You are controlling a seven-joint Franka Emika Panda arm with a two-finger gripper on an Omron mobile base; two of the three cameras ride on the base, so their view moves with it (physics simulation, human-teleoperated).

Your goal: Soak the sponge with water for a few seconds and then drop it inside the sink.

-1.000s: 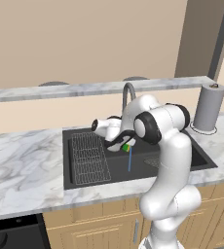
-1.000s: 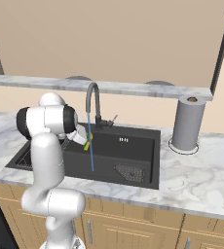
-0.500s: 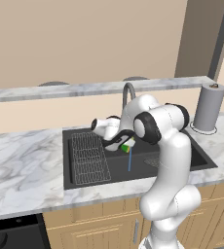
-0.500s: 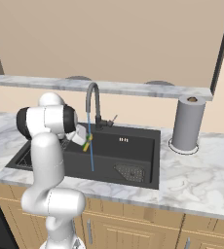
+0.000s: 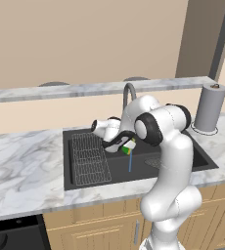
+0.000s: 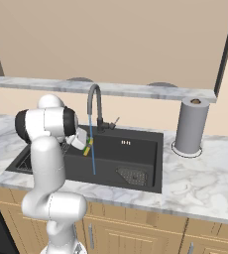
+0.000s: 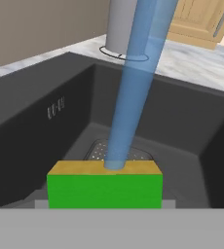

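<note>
Filling part of the counter, the dark sink [image 5: 183,146] lies under the faucet [image 6: 93,101]; the gripper [image 5: 126,145] is closed on the green sponge [image 7: 104,187], held up under the water [image 7: 131,92].

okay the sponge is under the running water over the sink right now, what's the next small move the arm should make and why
Probably open the gripper and let go. The water already lands on the sponge's yellowish top edge, and the sponge hangs above the sink, so once the soak has lasted a few seconds, releasing should drop it straight into the basin. How long it has soaked can't be judged here.
</note>
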